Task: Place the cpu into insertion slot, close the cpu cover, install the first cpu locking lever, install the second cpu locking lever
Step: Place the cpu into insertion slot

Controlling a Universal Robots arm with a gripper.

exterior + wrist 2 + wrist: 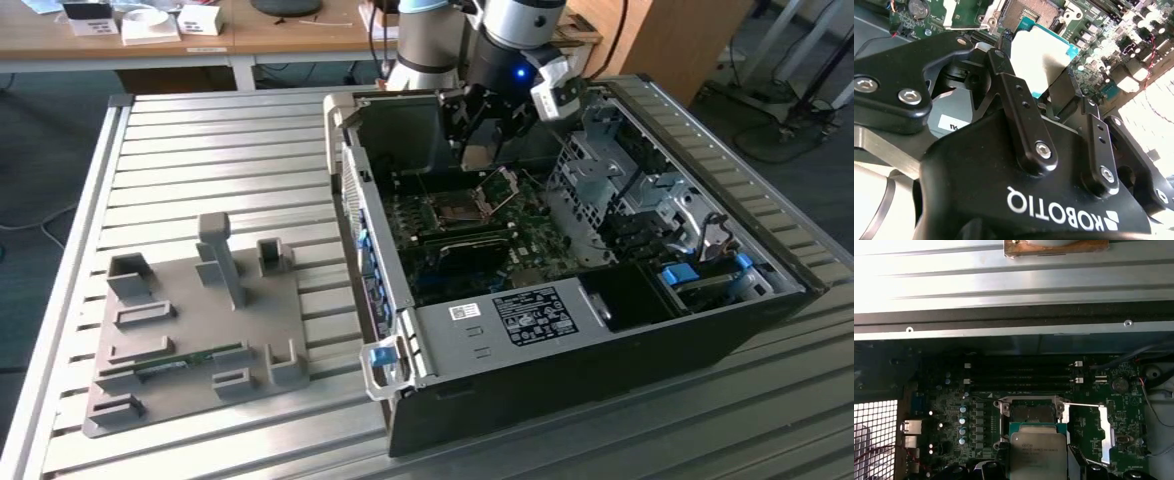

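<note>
Arm [514, 30] posture: you have it reaching steeply down from the upper middle of the exterior view into the open computer case [574, 385]. The gripper [478, 150] points at the green motherboard [534, 240]. In the second wrist view the fingers [1021, 107] are closed in on the cpu [1041, 52], clamping it by two opposite edges. In the first wrist view the cpu hangs over the board just beside the socket [1030, 412], lying flat, metal top facing away from the board, its sides square to the socket's edges. The cpu cover [1105, 432] stands swung open beside the socket.
</note>
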